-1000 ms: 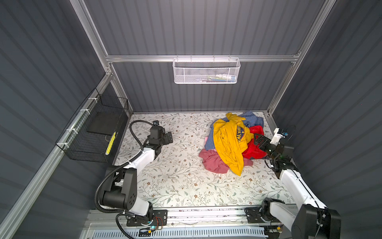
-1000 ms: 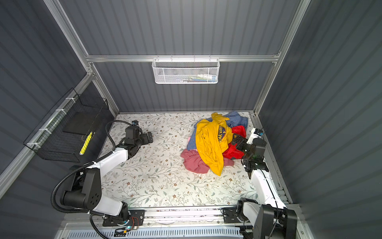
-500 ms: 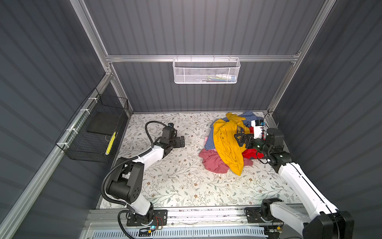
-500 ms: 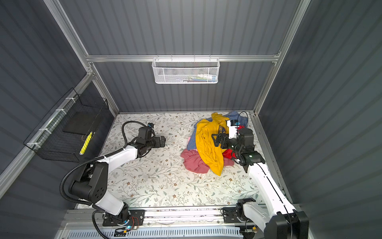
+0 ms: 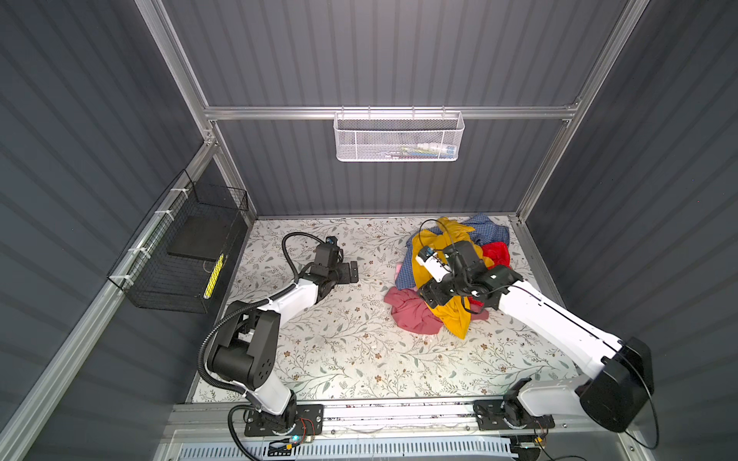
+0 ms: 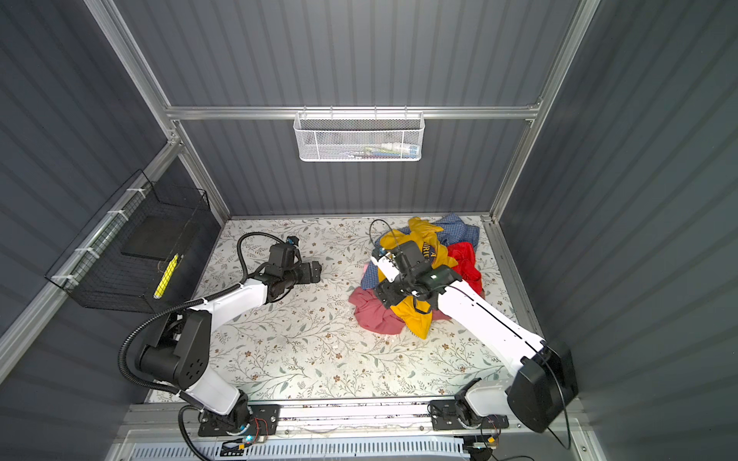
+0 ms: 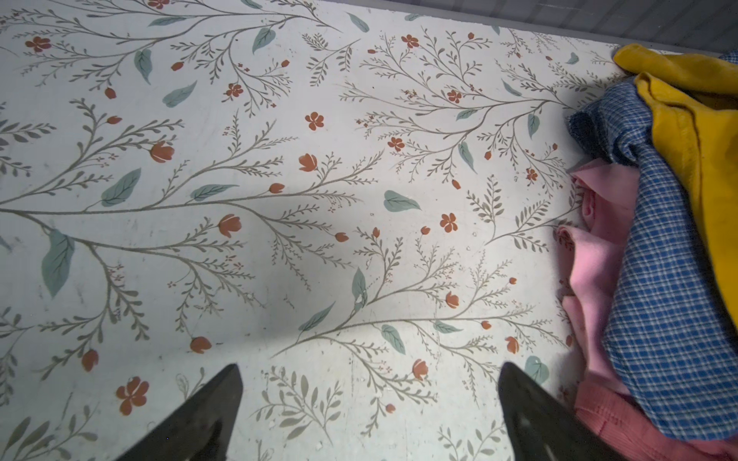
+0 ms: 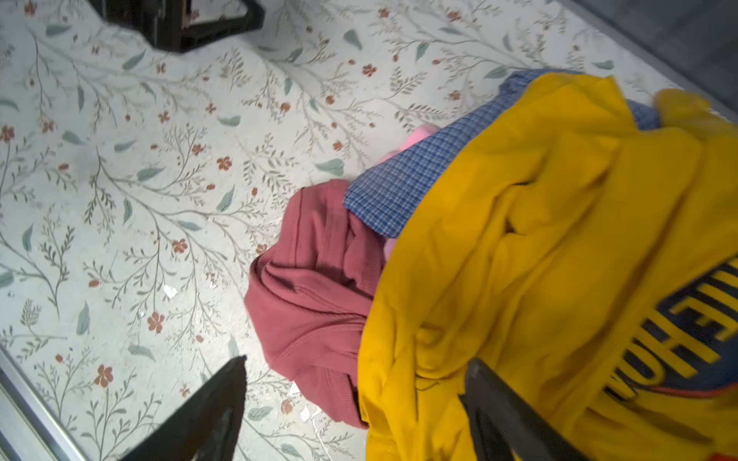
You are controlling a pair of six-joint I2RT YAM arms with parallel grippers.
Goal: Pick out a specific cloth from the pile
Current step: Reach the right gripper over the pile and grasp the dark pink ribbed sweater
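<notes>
The right gripper (image 8: 356, 361) hangs over the edge of the pile (image 5: 455, 231), jaws spread and nothing in them. The plain dusty rose-pink soft cloth (image 8: 315, 287) lies crumpled on the floral-patterned worktop (image 5: 339, 351), just ahead of that gripper and roughly between its jaws. Part of it is tucked under the yellow shirt with navy lettering (image 8: 539, 239) and the blue checked shirt (image 8: 399, 187).

That overlap is what worries me. One jaw stands over yellow fabric, so a squeeze here could catch the yellow hem along with the rose cloth, or the yellow alone. Even a clean pinch on the rose cloth might drag the shirts lying on it, and the whole heap could slide or come up together. A shallow bite on one thin fold could slip free as soon as that weight pulls back.

A pale light-pink cloth (image 7: 599, 247) peeks out further ahead, beneath the checked shirt, and could be mistaken for the rose one.

The left gripper (image 7: 369, 366) is wide open over bare worktop, short of the pile, so it isn't holding the heap down.
</notes>
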